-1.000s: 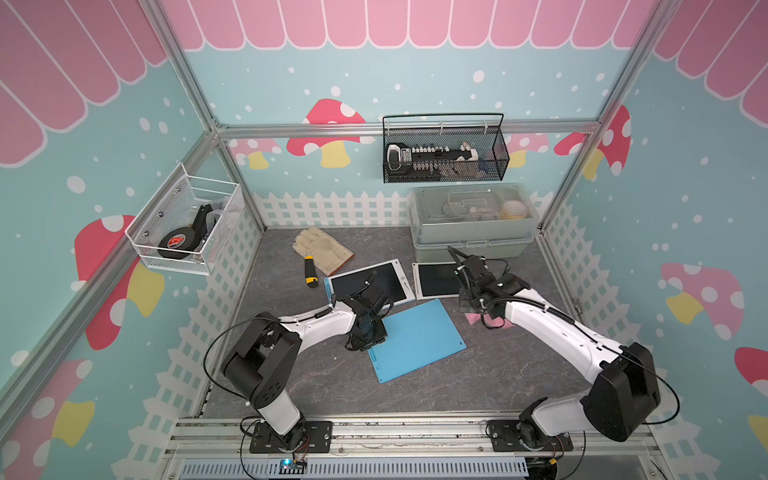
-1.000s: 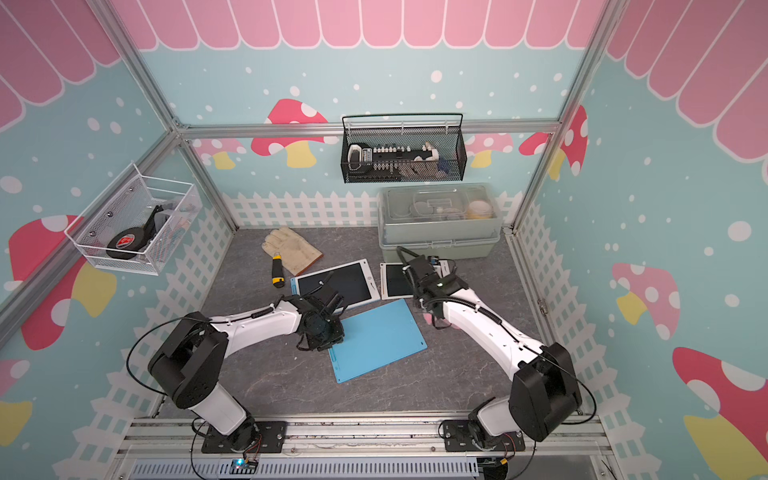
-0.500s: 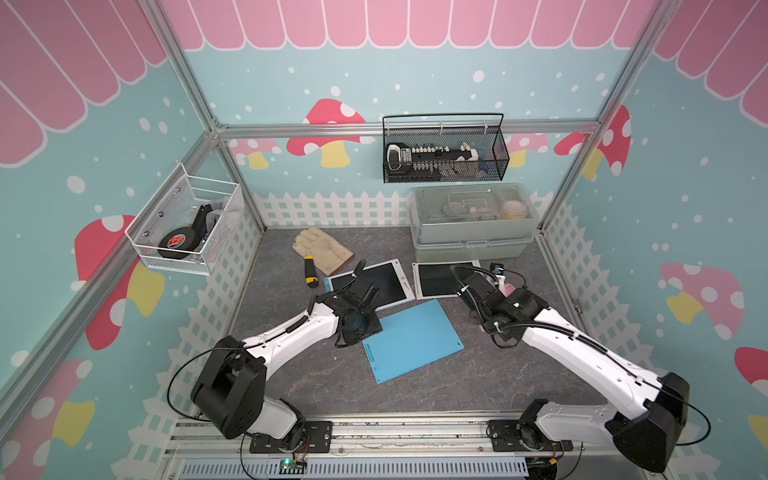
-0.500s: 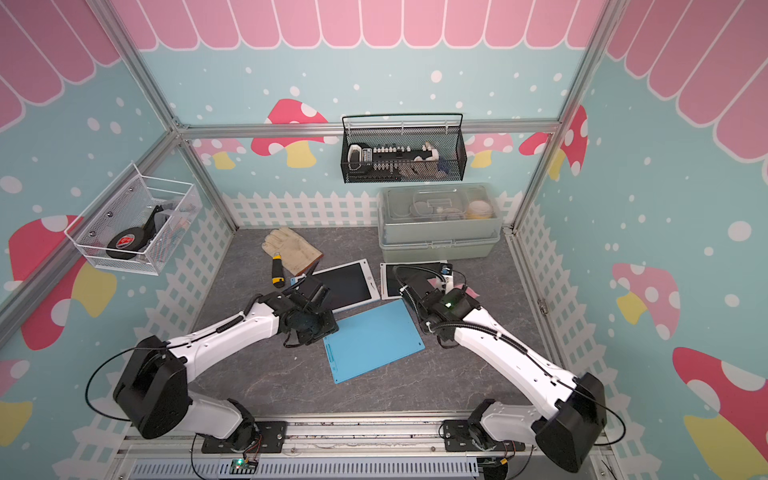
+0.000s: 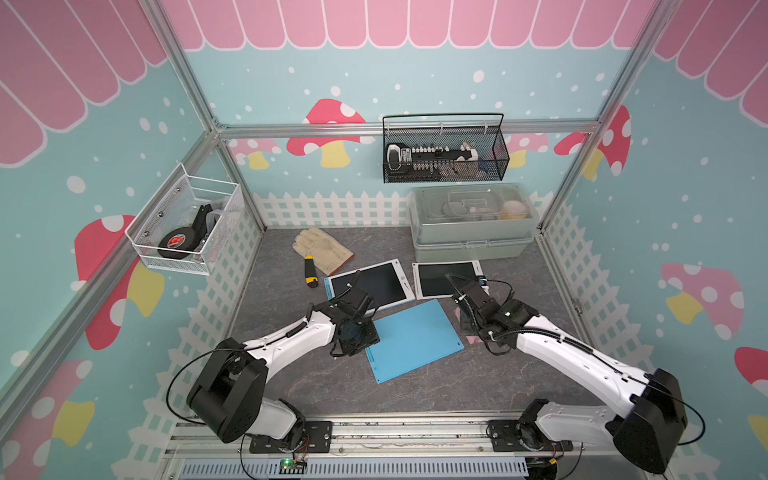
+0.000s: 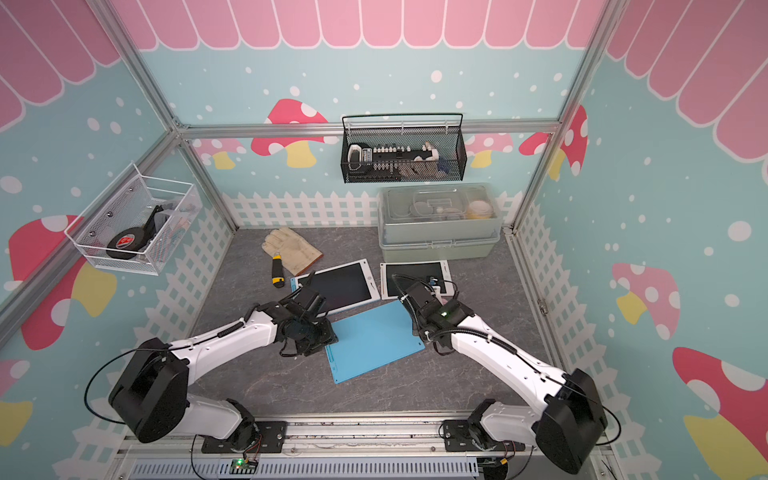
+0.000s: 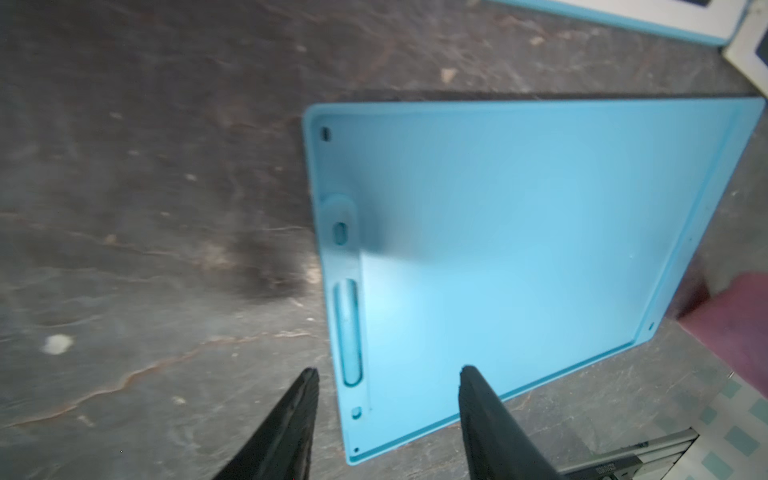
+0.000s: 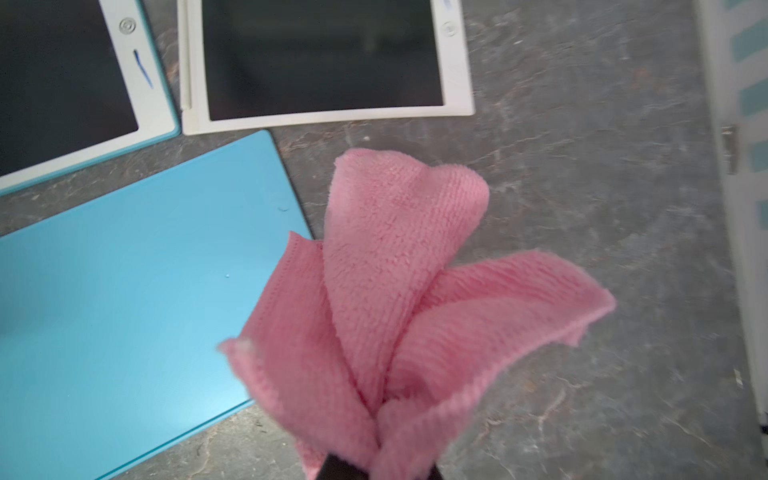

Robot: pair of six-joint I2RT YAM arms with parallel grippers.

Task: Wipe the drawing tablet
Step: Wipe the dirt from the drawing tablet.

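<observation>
On the bench [image 5: 311, 374] the blue tablet [image 5: 415, 340] lies seemingly unwiped; right end effector [image 8: 380, 469] clamps the cloth [image 8: 395, 249], left end effector [image 7: 388, 374] gapes empty.

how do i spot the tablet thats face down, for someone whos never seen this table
Find the pale green lidded box at the back right; before it lie a blue-rimmed tablet and a white tablet, dark screens up. Just nearer the robot lies the face-down tablet: it alone shows a plain light-blue back, no screen.

right jaws, hidden behind pink cloth [image 8: 395, 270] — blurred
</observation>
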